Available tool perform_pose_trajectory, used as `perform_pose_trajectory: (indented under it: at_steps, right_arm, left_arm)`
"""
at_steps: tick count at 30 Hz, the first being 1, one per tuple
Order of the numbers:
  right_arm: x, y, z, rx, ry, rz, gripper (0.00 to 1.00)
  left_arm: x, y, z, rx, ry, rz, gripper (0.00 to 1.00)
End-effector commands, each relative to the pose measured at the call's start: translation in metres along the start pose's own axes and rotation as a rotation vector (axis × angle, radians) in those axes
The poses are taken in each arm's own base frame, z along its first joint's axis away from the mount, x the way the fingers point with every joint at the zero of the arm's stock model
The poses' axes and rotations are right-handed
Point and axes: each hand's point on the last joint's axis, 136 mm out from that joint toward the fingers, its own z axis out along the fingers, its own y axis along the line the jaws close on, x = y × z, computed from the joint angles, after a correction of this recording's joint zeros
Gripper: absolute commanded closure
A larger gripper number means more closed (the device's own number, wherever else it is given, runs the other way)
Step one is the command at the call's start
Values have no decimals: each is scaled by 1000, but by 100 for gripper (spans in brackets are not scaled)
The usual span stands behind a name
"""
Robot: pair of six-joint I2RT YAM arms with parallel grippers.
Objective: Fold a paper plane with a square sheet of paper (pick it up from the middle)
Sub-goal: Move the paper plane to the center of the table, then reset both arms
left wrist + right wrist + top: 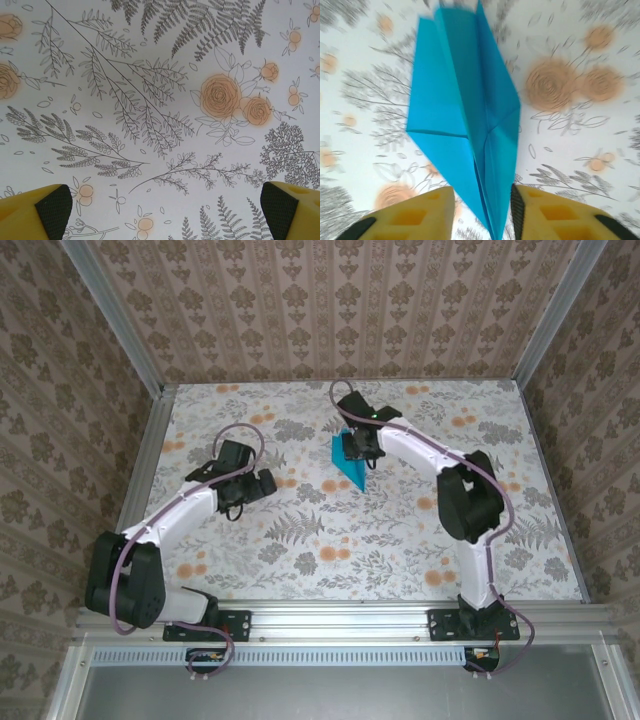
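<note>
Paper plane (465, 110): narrow, pointed dart of bright turquoise-blue paper, with 1 central crease and 2 layered wing flaps.

Location: in the top view the paper plane (350, 462) is just to 12 o'clock of the middle of the floral-printed table (400, 540). I cannot tell whether it touches the surface. In my right wrist view its tail runs toward 12 o'clock and its nose narrows toward 6 o'clock.

Right gripper (482, 200): my 2 yellow fingers are opening at the nose end of the dart's keel. The dark pad at 3 o'clock sits clear of the paper. A sliver of gap seems to remain on the 9 o'clock side, and the view is blurred. In the top view my right gripper (357, 445) sits at the plane's 12 o'clock edge.

Left gripper (164, 192): fingers spread wide, nothing between them, bare tablecloth below. In the top view my left gripper (262, 483) lies to 9 o'clock of the plane, well apart from it.

Step in hand: by my judgement the folding looks finished and I have let go of the finished dart.

Next move calls for: drawing my right arm back cleanly so the thin paper does not cling to a pad.
</note>
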Motion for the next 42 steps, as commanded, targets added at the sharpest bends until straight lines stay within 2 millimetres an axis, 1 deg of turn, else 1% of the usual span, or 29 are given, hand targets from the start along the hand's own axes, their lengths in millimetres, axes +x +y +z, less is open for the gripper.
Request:
perform_pose_trajectory:
  at_steps: [1, 3, 5, 8, 10, 11, 12, 13, 16, 19, 20, 22, 25, 27, 28, 30, 32, 35, 37, 38, 40, 42]
  right_arm:
    - [-13, -19, -44, 42, -93, 13, 52]
    - [-20, -30, -65, 61, -168, 28, 39]
    - [-26, -43, -86, 83, -253, 43, 29]
    - [-34, -70, -116, 118, -409, 68, 15]
    - [-33, -91, -133, 145, -509, 77, 4]
    - [-33, -100, -141, 154, -555, 85, 0]
    - [-29, -112, -147, 170, -593, 94, 0]
    - [-28, -124, -157, 185, -644, 116, 0]
    - [-12, -165, -160, 268, -691, 184, 0]
    - [10, -208, -151, 399, -698, 265, 0]
    - [17, -220, -146, 431, -696, 284, 0]
    - [35, -244, -130, 489, -683, 315, 0]
    - [59, -268, -103, 524, -644, 359, 0]
    - [69, -276, -88, 538, -639, 367, 0]
    - [71, -276, -81, 528, -647, 359, 0]
    - [72, -270, -67, 496, -658, 296, 0]
    - [66, -259, -58, 436, -685, 229, 0]
    - [54, -248, -55, 382, -721, 164, 0]
    - [47, -245, -59, 365, -769, 142, 0]
    - [46, -244, -57, 353, -777, 132, 0]
    - [47, -243, -45, 313, -772, 136, 0]
    - [46, -239, -41, 282, -785, 123, 0]
  left_arm:
    - [-22, 4, -18, -15, -71, -26, 0]
    - [-31, 12, -25, -31, -104, -39, 0]
    - [-42, 20, -32, -48, -149, -38, 0]
    - [-62, 33, -47, -69, -238, -22, 0]
    - [-73, 48, -57, -102, -307, -28, 0]
    - [-77, 53, -61, -108, -340, -21, 0]
    - [-83, 59, -66, -120, -378, -16, 0]
    - [-86, 65, -70, -128, -409, -11, 0]
    - [-94, 87, -78, -189, -483, -6, 0]
    - [-95, 112, -79, -277, -534, -1, 0]
    - [-95, 117, -79, -293, -546, 8, 0]
    - [-94, 129, -78, -326, -571, 12, 0]
    - [-98, 133, -69, -330, -626, 61, 0]
    - [-99, 131, -61, -307, -663, 111, 0]
    - [-100, 130, -58, -291, -682, 133, 0]
    - [-102, 126, -52, -254, -712, 178, 0]
    - [-105, 121, -46, -215, -724, 230, 0]
    - [-108, 110, -36, -150, -745, 298, 0]
    - [-111, 102, -29, -105, -753, 338, 0]
    - [-111, 99, -25, -88, -750, 351, 0]
    - [-111, 93, -17, -39, -737, 369, 0]
    - [-111, 90, -10, -15, -737, 382, 0]
